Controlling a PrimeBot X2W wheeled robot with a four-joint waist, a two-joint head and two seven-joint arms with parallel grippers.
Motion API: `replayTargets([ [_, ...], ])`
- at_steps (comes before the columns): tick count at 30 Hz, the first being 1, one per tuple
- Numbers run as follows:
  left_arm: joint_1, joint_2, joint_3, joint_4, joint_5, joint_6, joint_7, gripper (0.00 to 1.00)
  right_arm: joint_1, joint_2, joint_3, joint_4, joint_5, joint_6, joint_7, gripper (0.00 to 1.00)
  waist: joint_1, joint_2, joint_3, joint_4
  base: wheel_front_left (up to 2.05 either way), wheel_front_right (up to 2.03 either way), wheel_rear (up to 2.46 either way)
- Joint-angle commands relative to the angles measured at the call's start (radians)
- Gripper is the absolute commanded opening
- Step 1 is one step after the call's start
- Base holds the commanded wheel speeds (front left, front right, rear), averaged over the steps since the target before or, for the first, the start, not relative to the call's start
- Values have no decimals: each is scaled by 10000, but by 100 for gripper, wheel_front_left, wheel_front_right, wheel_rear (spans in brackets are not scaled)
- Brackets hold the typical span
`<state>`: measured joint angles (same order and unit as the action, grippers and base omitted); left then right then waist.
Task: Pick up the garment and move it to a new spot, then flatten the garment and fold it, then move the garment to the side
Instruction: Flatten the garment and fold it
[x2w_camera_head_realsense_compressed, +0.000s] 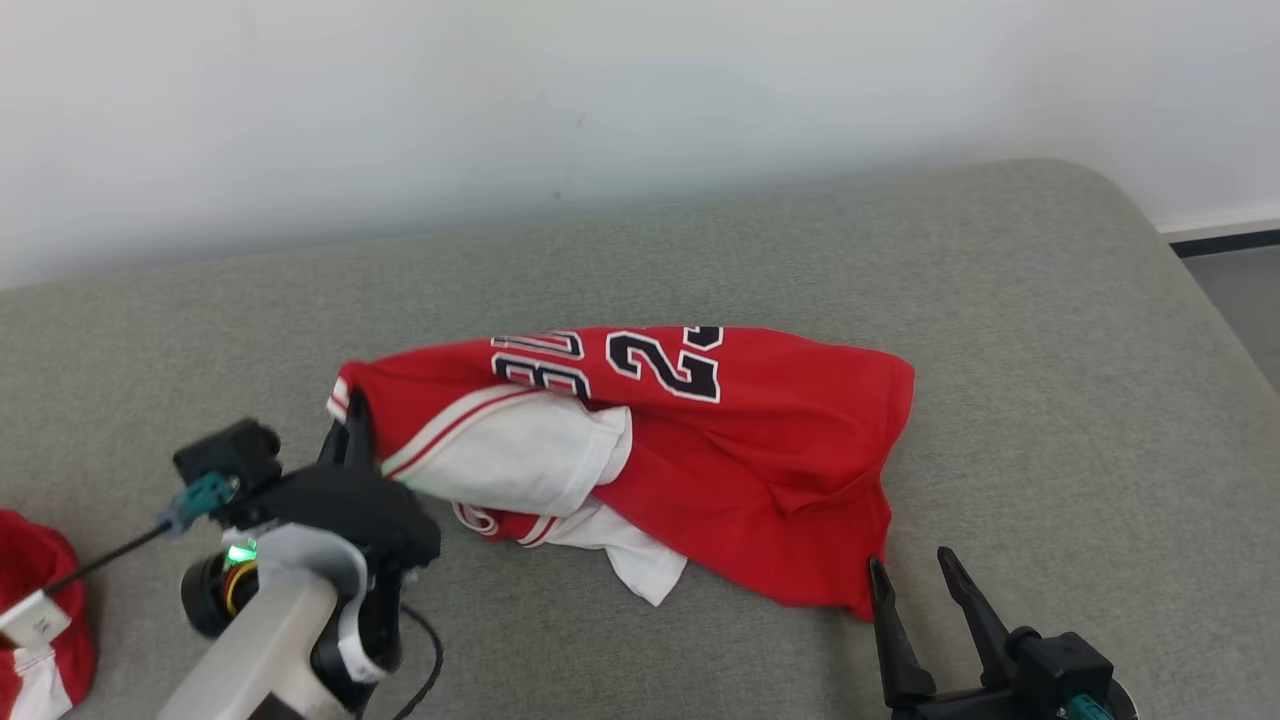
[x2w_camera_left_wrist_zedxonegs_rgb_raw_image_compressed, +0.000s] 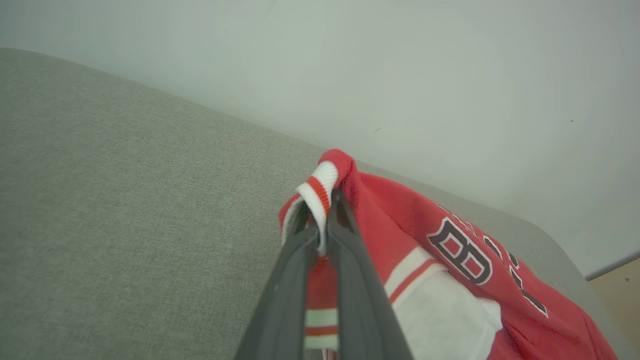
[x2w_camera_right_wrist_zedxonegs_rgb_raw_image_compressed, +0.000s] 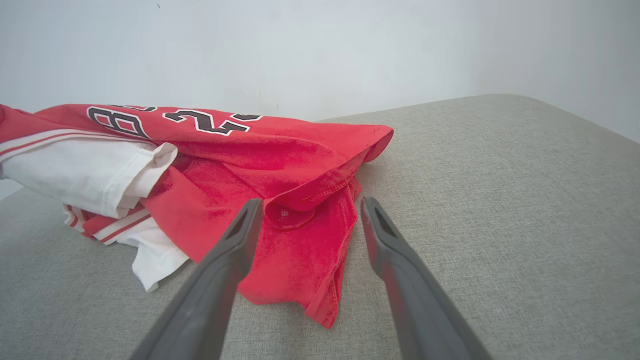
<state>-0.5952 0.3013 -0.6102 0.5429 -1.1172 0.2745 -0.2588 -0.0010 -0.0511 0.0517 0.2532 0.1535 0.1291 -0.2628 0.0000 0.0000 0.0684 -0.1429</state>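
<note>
Fingers (x2w_camera_left_wrist_zedxonegs_rgb_raw_image_compressed: 350, 280) of the left gripper (x2w_camera_head_realsense_compressed: 350, 425) are pinched tight on the striped white-and-red trim of the garment (x2w_camera_head_realsense_compressed: 700, 440), a red jersey, at its 9 o'clock end. The trim loops up over the tips in the left wrist view. Fingers of the right gripper (x2w_camera_head_realsense_compressed: 910, 562) stand wide apart and hold nothing, their tips at the jersey's hem corner at 5 o'clock; whether they touch the cloth cannot be told.

A pale wall (x2w_camera_head_realsense_compressed: 600, 100) backs a grey fabric-covered bench (x2w_camera_head_realsense_compressed: 1000, 300), rounded at its 2 o'clock corner. The jersey lies crumpled at the bench's middle, its 9 o'clock end lifted in the grip, with a white layer spilling from beneath toward 7 o'clock. Black lettering and numerals are folded over at 12 o'clock and only partly legible. A second red cloth (x2w_camera_head_realsense_compressed: 30, 590) with a white panel is cut off by the frame at 8 o'clock.
</note>
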Motion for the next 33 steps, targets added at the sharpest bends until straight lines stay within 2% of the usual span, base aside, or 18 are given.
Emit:
replayTargets([
  [1, 344, 120, 100, -80, -157, 65, -2, 0, -69, 15, 11, -60, -114, 31, 31, 100, 0, 0, 76, 205, 0, 0, 0],
  [5, 897, 254, 210, -282, -236, 132, -21, 0, -90, 17, 26, -161, -170, 31, 126, 100, 0, 0, 148, 342, 0, 0, 0],
  [6, 955, 259, 220, -335, -190, 116, -28, 20, -104, 15, 34, -186, -193, 31, 129, 100, 0, 0, 162, 359, 0, 0, 0],
  [7, 984, 258, 225, -386, -107, 108, -37, 70, -115, 15, 36, -214, -210, 31, 150, 100, 0, 0, 181, 379, 0, 0, 0],
  [8, 984, 258, 225, -386, -107, 108, -37, 70, -115, 15, 36, -214, -210, 31, 150, 100, 0, 0, 181, 379, 0, 0, 0],
  [9, 976, 233, 243, -459, -11, 76, -49, 100, -135, 17, 37, -242, -224, 31, 166, 100, 0, 0, 206, 396, 0, 0, 0],
  [13, 746, 122, 566, -823, 850, 154, -69, 100, -254, 17, 80, -363, -307, 31, 280, 100, 0, 0, 319, 422, 0, 0, 0],
  [19, 1569, 174, 1014, -1932, 3465, 413, -68, 100, -514, 17, -241, -558, -550, 31, 730, 100, 0, 0, 530, 535, 0, 0, 0],
  [26, 3273, 326, 1176, -3850, 6341, 128, -70, 100, -807, 17, -595, -787, -454, 31, 2073, 100, 0, 0, 523, 860, 0, 0, 0],
  [33, 4879, -98, 2017, -4570, 7374, -262, -71, 100, -929, 17, -961, -576, 382, 31, 3405, 100, 0, 0, 422, 1252, 0, 0, 0],
])
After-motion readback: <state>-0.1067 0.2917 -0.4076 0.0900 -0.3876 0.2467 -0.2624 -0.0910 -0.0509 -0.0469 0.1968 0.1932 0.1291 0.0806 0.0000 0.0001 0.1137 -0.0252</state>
